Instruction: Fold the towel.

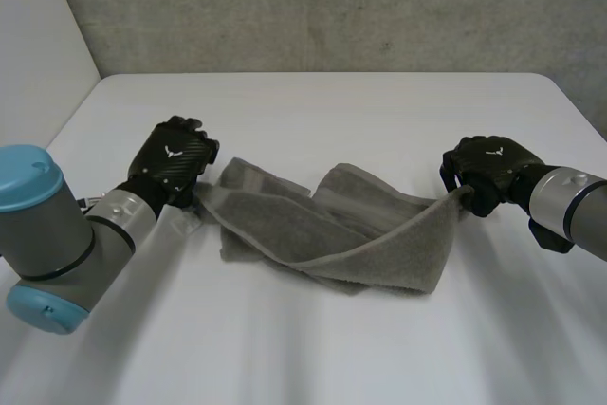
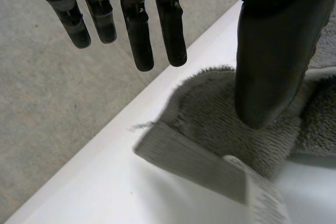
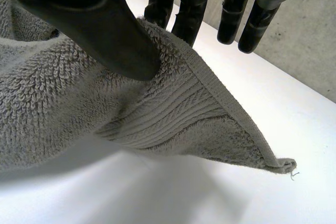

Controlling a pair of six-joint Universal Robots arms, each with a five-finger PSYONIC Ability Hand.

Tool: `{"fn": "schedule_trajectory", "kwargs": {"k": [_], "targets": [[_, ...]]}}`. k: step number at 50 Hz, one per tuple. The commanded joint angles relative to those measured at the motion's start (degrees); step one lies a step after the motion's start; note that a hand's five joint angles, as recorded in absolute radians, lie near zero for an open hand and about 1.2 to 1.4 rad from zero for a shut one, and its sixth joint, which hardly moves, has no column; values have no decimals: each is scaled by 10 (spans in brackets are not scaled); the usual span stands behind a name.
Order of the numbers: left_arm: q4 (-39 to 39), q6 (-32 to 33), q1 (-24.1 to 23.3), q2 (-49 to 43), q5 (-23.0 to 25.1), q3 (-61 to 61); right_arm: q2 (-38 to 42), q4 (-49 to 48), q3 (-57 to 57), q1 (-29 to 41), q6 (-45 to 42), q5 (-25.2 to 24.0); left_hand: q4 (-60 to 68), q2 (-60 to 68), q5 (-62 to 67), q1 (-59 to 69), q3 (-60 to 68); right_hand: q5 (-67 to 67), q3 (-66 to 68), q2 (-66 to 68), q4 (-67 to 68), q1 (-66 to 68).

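The grey towel [image 1: 322, 230] lies crumpled across the middle of the white table [image 1: 332, 101], one end towards the table's left side and the other lifted off the table towards its right. The left hand [image 1: 175, 160] is at the towel's left end with its fingers [image 2: 139, 35] straight and spread clear of the cloth, and only the thumb [image 2: 270, 61] over the terry edge. The right hand [image 1: 488, 166] pinches the raised end's hem between its thumb [image 3: 105, 30] and fingers [image 3: 186, 3], and the free corner [image 3: 281, 163] hangs just above the table.

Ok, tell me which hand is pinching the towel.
The right hand: its thumb clamps the towel against its fingers. The left hand's fingers are straight, off it.
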Motion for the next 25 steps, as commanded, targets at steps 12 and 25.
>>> {"fn": "schedule_trajectory", "kwargs": {"k": [12,25], "targets": [[14,-5,-1,-38,16,-6,6,0,3,1,0,0,-38,181,179,181,-33,33,-30,55,-44,37],[11,-9,0,-47,43,9,15,1,1,2,-8,3,-38,433,431,433,-33,33,-30,55,-44,37]]}}
